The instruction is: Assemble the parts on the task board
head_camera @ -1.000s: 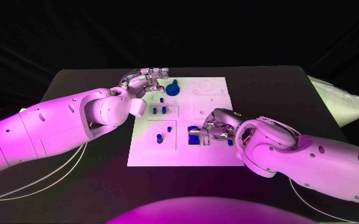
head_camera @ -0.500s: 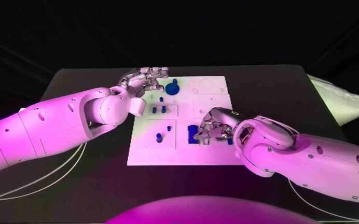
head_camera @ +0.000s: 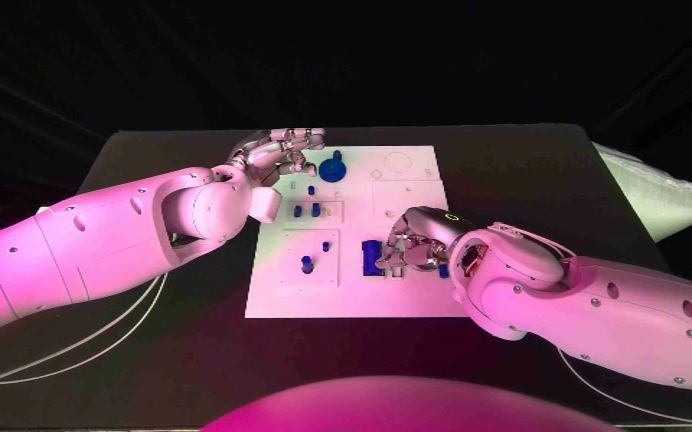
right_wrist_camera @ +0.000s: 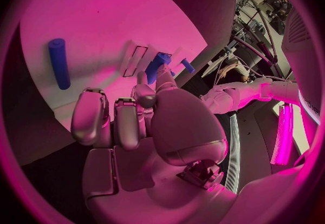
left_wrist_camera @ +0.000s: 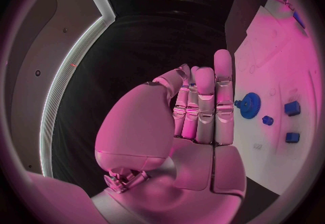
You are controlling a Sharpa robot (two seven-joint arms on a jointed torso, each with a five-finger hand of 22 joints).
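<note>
In the head view the white task board (head_camera: 353, 297) lies in the middle of the black table (head_camera: 534, 167), and no writing on it can be read. On the board I count one dark blue gear (head_camera: 333, 168) near its far left corner, three small blue pegs (head_camera: 306, 209) standing close together just nearer than the gear, two more blue pegs (head_camera: 307, 264) on the near left panel, and a blue block (head_camera: 372, 257) near the board's middle. The left hand (head_camera: 277, 156) rests at the board's far left edge just beside the gear, and the right hand (head_camera: 411, 244) is above the board next to the blue block; whether it grips a part cannot be told here. In the left wrist view the left hand (left_wrist_camera: 196, 113) holds nothing, its fingers straight and pressed side by side, with the gear (left_wrist_camera: 248, 105) just beyond them and three small blue pegs (left_wrist_camera: 292, 108) further along the board (left_wrist_camera: 284, 61). In the right wrist view the right hand (right_wrist_camera: 135, 113) has its fingers curled over the board (right_wrist_camera: 102, 13); a blue cylinder (right_wrist_camera: 59, 63) lies apart on the board, while another blue part (right_wrist_camera: 157, 66) sits at the fingertips, though a grip on it cannot be made out.
</note>
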